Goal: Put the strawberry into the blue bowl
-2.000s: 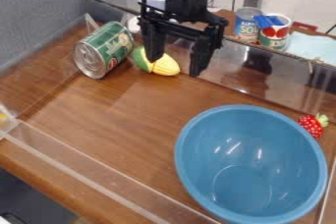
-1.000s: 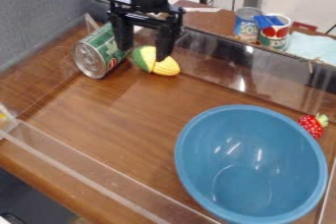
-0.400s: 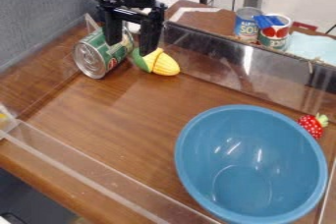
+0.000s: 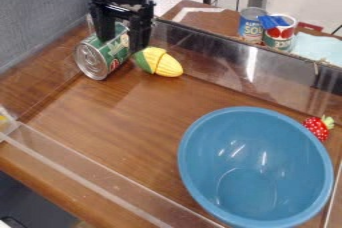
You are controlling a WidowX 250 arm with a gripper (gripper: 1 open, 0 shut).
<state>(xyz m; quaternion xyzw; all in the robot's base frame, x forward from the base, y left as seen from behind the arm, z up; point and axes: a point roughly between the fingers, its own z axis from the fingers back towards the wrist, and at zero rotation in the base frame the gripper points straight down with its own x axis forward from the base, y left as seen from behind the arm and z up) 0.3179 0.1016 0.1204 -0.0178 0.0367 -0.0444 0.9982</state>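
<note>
I count one strawberry (image 4: pixel 318 126), sitting just beside the right rim of the one blue bowl (image 4: pixel 257 164), outside it on the wooden surface (image 4: pixel 120 122). My end effector (image 4: pixel 120 38) hangs at the far left, pointing down, fingers spread apart and holding nothing, straddling the top of one green can (image 4: pixel 102 54) lying on its side. One yellow-green corn toy (image 4: pixel 158 62) lies just right of it. Two cans (image 4: pixel 267 27) stand at the back.

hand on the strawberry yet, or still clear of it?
Apart. The camera view shows the open hand over the green can at far left, while the strawberry sits beside the blue bowl at right.
</note>
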